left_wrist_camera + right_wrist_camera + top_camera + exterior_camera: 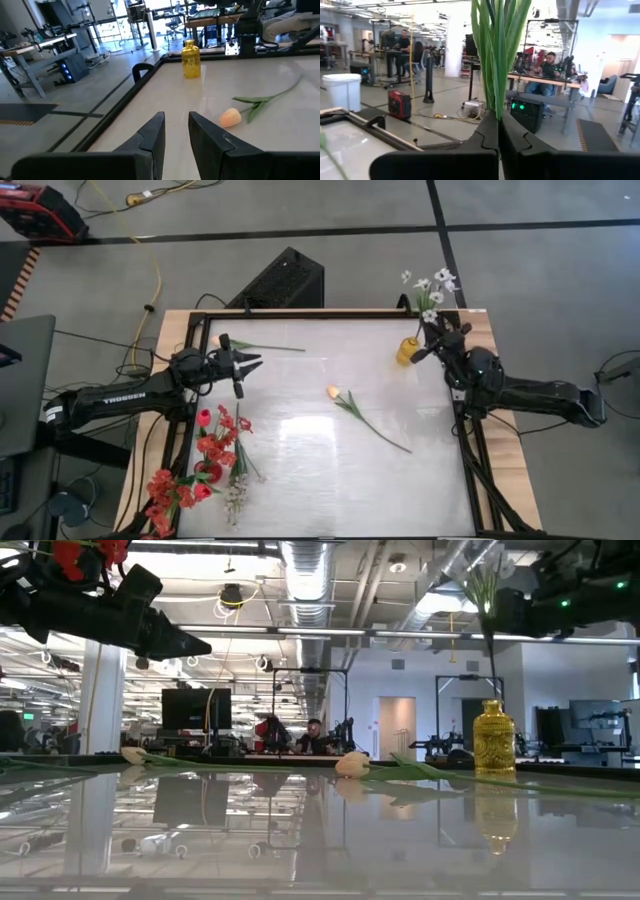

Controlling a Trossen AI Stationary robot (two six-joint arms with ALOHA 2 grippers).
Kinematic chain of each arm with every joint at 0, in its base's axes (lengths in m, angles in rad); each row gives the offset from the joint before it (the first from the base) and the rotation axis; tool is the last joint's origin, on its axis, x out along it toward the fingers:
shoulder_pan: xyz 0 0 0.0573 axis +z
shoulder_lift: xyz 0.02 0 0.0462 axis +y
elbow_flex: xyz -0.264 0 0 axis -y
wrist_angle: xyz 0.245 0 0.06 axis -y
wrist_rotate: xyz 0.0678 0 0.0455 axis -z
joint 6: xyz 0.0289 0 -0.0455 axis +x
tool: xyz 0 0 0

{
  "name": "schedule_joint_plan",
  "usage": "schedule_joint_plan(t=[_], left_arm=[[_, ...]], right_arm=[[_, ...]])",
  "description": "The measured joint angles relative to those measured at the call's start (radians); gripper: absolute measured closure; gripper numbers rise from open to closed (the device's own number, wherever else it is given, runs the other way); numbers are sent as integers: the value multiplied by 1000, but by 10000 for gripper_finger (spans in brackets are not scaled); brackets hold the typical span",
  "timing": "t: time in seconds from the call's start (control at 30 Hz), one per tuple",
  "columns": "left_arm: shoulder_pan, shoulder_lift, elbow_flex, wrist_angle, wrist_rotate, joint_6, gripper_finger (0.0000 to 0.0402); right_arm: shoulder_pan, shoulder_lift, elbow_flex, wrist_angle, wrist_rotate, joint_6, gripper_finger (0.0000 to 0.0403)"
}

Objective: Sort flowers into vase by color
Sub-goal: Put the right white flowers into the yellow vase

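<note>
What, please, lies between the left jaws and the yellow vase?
In the high view, a tulip's green stem and bare table lie between the left gripper and the yellow vase.

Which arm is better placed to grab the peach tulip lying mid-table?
Left, probably. Its claw is open and empty, while the right claw is shut on white flower stems over the yellow vase.
</note>
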Motion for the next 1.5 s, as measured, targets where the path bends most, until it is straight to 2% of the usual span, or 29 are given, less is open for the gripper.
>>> schedule_joint_plan(t=[0.4, 0.57, 0.8, 1.07, 1.33, 1.5], left_arm=[[0, 0, 0, -8, -17, 17, 326], [0, 0, 0, -9, -17, 15, 326], [0, 0, 0, -9, -17, 14, 326], [0, 0, 0, -9, -17, 10, 326], [0, 0, 0, -9, -14, 8, 326], [0, 0, 0, -9, -14, 5, 326]], right_arm=[[-35, 123, 0, -1, -14, 47, 382], [-35, 147, 0, -28, 18, 89, 381], [-35, 150, 0, -111, 19, 132, 349], [-30, 145, 3, -143, 16, 188, 339], [14, 140, 139, -480, 12, 272, 333], [28, 141, 252, -788, 11, 390, 292]])
